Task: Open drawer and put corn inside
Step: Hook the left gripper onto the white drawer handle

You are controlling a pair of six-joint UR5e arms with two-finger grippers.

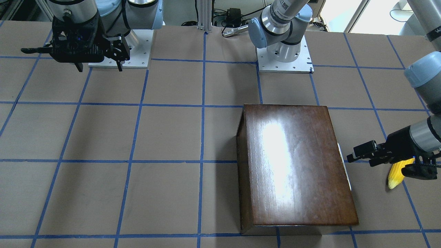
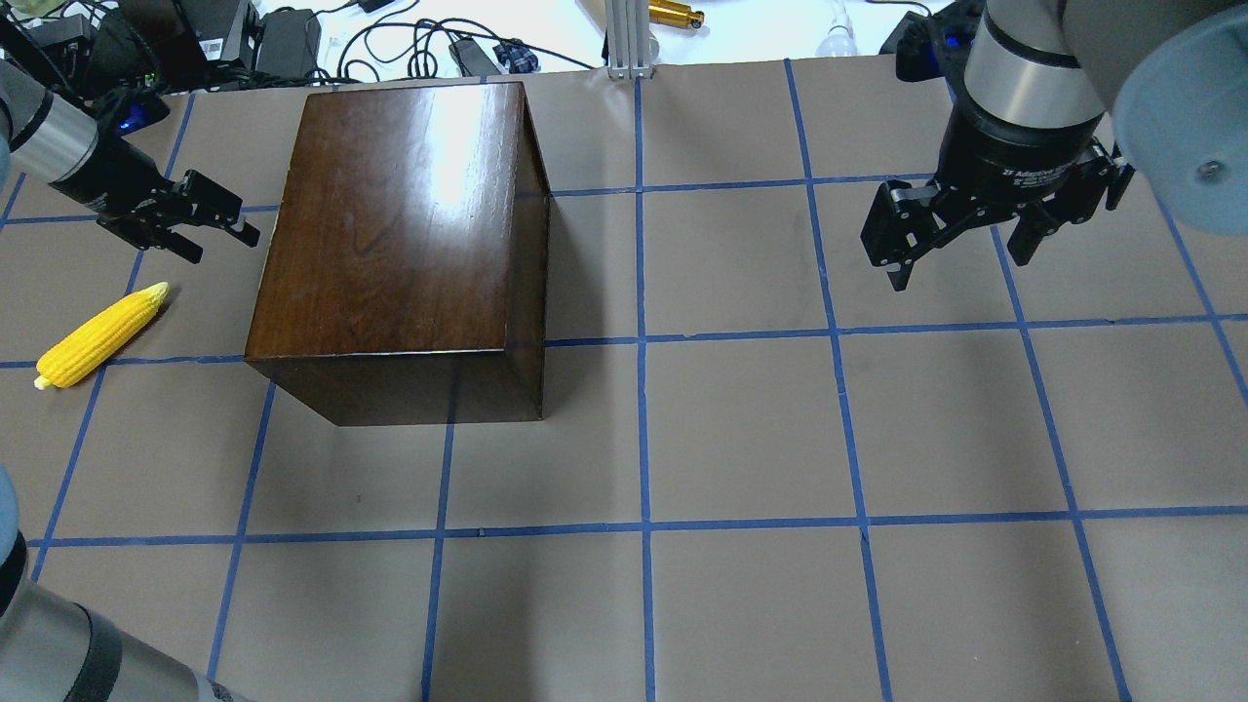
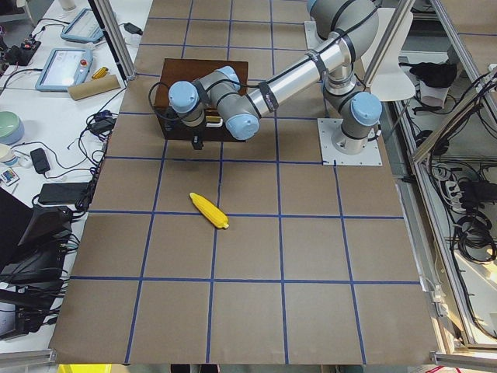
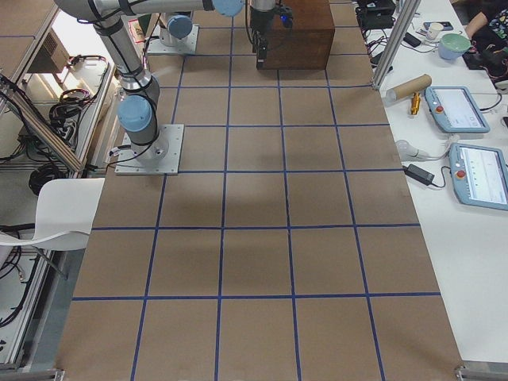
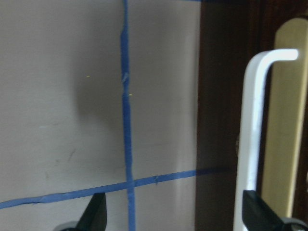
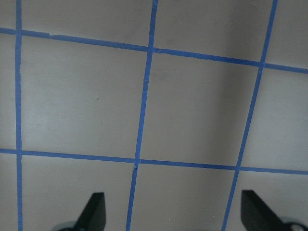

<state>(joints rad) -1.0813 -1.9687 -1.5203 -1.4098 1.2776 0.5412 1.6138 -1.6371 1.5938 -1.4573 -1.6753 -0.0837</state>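
Note:
The glossy dark-brown box (image 2: 390, 234) stands left of the table's centre. Its drawer front (image 5: 221, 120) faces the robot's left and looks shut; the left wrist view shows a white bar handle (image 5: 252, 134) on it. The yellow corn (image 2: 102, 334) lies on the table left of the box, also visible in the front view (image 1: 396, 174) and the left side view (image 3: 210, 210). My left gripper (image 2: 219, 244) is open and empty, low beside the drawer face, between box and corn, touching neither. My right gripper (image 2: 960, 258) is open and empty, hanging above the table far to the right.
The brown table surface carries a blue tape grid (image 2: 643, 341). The two arm base plates (image 1: 284, 63) sit at the robot's edge. Cables and power bricks (image 2: 292, 39) lie beyond the far edge behind the box. Tablets (image 4: 456, 107) rest on a side table.

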